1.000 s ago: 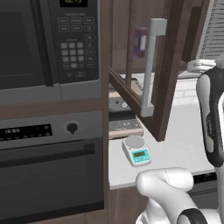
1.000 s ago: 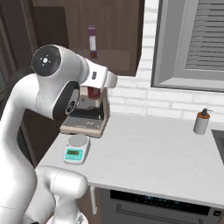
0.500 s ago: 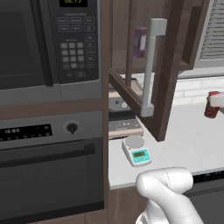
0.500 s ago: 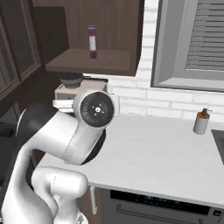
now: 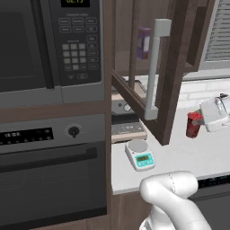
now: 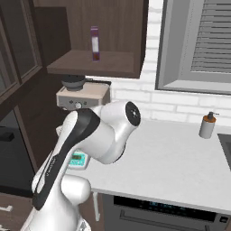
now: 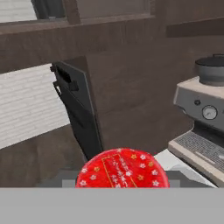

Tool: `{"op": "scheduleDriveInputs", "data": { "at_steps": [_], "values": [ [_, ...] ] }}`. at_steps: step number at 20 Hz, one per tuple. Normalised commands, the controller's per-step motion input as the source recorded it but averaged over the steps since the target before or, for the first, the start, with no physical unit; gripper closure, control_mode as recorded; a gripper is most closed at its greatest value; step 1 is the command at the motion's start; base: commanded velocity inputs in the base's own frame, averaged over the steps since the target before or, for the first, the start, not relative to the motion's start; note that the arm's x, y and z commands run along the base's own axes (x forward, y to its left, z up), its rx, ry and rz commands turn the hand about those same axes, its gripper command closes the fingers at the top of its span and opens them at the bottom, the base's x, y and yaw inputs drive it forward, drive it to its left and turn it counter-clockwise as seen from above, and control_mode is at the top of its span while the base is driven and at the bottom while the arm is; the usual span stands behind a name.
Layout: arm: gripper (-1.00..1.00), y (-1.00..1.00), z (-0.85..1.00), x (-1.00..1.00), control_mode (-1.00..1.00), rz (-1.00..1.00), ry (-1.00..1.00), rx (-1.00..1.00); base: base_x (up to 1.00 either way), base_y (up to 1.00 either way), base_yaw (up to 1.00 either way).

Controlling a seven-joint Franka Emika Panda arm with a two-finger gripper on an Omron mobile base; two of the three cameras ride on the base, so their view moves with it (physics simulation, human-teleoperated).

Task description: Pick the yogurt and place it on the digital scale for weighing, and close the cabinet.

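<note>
Since the earlier frames, the yogurt [image 5: 194, 124] is being carried further left in the left base view, from the right edge of the picture to a spot just right of the open cabinet door [image 5: 170, 76], and the arm is being swung so that its elbow is now seen in front of the scale in the right base view. The red cup is being held in the air above the white counter [image 5: 188, 155] by the gripper [image 5: 203, 121], whose white hand is reaching in from the right; the fingers are being kept clamped on the cup's sides. In the hand view the cup's red lid [image 7: 123, 169], patterned with small stars, is being shown at the bottom centre, with the coffee machine [image 7: 205, 127] to the right.

The digital scale [image 5: 140, 154] is being left bare on the near left part of the counter, its round plate behind the teal panel, well apart from the cup. In the right base view only its teal corner [image 6: 77, 159] is being shown past the arm. The cabinet door is being left standing wide open, its pale bar handle [image 5: 154, 74] facing the camera. A purple box [image 6: 94, 43] is being left upright on the cabinet shelf, and a soap bottle [image 6: 207, 125] is standing at the far right of the counter.
</note>
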Motion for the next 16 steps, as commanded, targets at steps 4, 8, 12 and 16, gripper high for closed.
{"op": "scheduleDriveInputs", "data": {
  "at_steps": [4, 8, 12, 16],
  "values": [
    [1.0, 0.62, -0.43, 0.5, -1.0, 0.44, 0.04, -0.01, 0.0, 0.0, 0.0],
    [1.0, 0.46, -0.43, 0.47, -1.0, 0.22, 0.02, -0.03, 0.0, 0.0, 0.0],
    [1.0, 0.37, -0.44, 0.29, -1.0, 0.03, -0.05, -0.02, 0.0, 0.0, 0.0],
    [1.0, 0.18, -0.29, 0.27, -1.0, 0.01, -0.15, 0.02, 0.0, 0.0, 0.0]
  ]
}}
